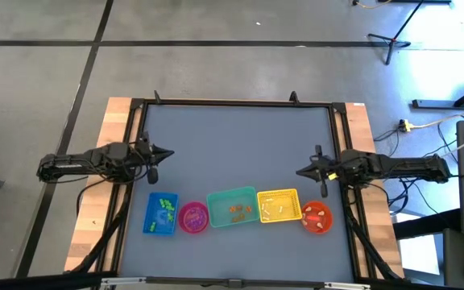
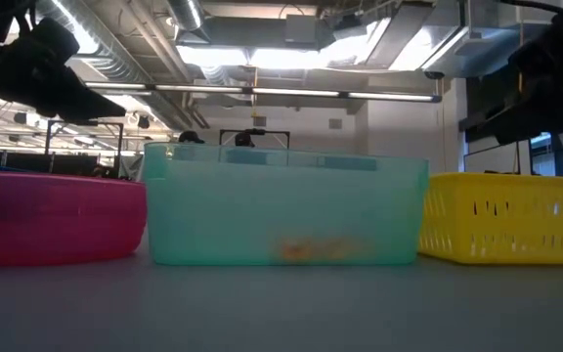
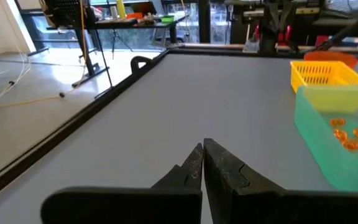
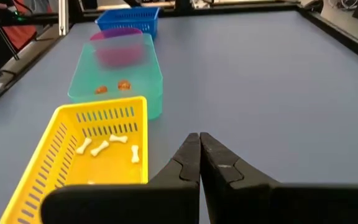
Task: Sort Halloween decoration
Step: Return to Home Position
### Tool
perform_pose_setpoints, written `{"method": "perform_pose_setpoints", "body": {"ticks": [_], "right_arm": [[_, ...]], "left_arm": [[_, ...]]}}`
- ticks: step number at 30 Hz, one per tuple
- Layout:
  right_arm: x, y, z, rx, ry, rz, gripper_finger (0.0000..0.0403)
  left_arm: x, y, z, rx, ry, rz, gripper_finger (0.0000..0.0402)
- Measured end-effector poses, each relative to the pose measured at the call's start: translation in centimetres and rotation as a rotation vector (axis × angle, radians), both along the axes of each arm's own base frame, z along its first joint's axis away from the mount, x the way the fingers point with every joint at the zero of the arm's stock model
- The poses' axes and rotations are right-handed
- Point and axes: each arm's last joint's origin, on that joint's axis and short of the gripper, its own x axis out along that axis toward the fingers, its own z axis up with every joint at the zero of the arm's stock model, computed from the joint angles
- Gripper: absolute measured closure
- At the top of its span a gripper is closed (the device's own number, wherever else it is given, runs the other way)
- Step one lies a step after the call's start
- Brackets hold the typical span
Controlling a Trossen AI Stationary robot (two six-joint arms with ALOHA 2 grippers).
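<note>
The Halloween decoration (image 1: 237, 211) is all inside the row of containers along the near edge of the table (image 1: 240, 121). I can find nothing loose on the grey top. From left to right there are green trinkets (image 1: 165, 211) in the blue basket (image 1: 150, 229) and what look like purple trinkets (image 1: 193, 216) in the pink bowl (image 1: 193, 229). Then come orange trinkets (image 4: 123, 85) in the teal tub (image 1: 232, 192), white bones (image 4: 101, 147) in the yellow basket (image 4: 101, 115) and pale pieces (image 1: 315, 214) in the orange bowl (image 1: 327, 226).

To my eye the sorting is done, and the step in hand is parking the arms. The left gripper (image 1: 170, 153) sits at the table's left side and the right gripper (image 1: 299, 171) at its right. Both are a little farther back than the row, their tips facing each other and well apart. Each pincer is pinched fully closed with nothing between its fingers. I'd judge the next move calls only for settling into rest, with no reaching or grasping.

The overhead view alone takes in the whole row and both arms, but the trinkets there are mere specks. The right wrist view makes the bones plainly bone-shaped and shows the orange pieces lying in the tub. The left wrist view shows that tub from the other side. The table-level view shows only the pink bowl, the tub with an orange smudge behind its wall, and the yellow basket. In it the arms are dark shapes in the upper corners.
</note>
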Motion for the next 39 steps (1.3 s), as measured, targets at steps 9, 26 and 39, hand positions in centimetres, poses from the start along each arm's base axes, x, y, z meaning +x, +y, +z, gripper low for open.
{"method": "perform_pose_setpoints", "body": {"ticks": [9,26,39], "right_arm": [[-0.32,-0.01,-0.79,0.000,0.088,-0.001,0.0400],[-0.33,-0.21,-0.81,-0.054,0.090,-0.056,0.0400],[-0.29,-0.21,-0.72,-0.053,0.080,-0.057,0.0400]], "left_arm": [[-0.08,0.00,-0.35,-0.029,0.027,0.006,0.0402],[-0.09,-0.01,-0.38,-0.023,0.033,0.005,0.0401],[-0.09,-0.01,-0.38,-0.023,0.033,0.005,0.0401]]}}
